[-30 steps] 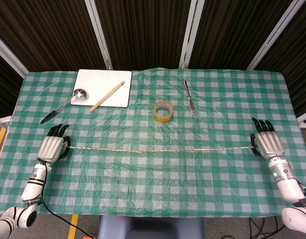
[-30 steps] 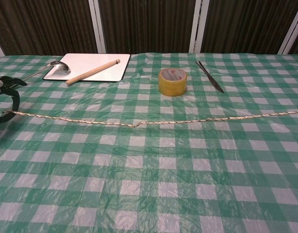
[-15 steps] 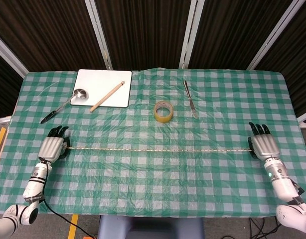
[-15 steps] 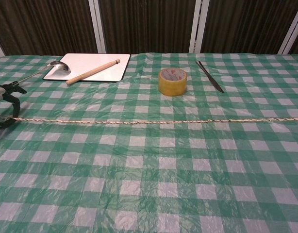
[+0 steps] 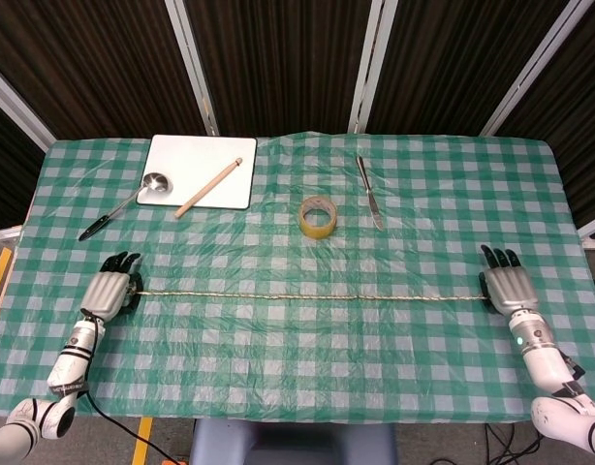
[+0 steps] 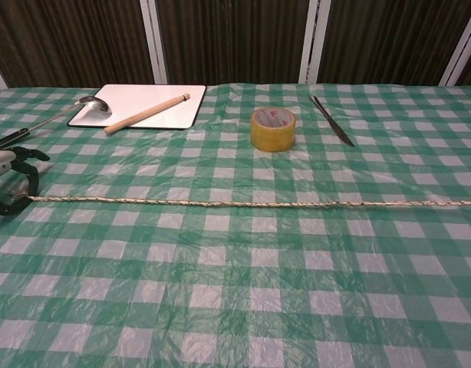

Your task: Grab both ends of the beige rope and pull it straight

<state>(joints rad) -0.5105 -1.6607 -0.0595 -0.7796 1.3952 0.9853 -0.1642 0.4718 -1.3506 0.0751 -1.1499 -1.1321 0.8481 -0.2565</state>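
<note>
now the thin beige twisted rope [image 5: 307,296] lies taut and nearly straight across the green-and-white checked tablecloth [image 5: 307,358], each end grasped by a hand: the left hand [image 5: 108,291] closes round one end, the right hand [image 5: 504,288] round the other. to finish well, i judge both should hold level tension, keep the grasp firm, and avoid lifting. outward of each hand little cloth remains before the table edge, so further pulling room is small. beyond the rope, away from both hands, a yellow tape roll [image 5: 318,216] sits well apart.
</note>
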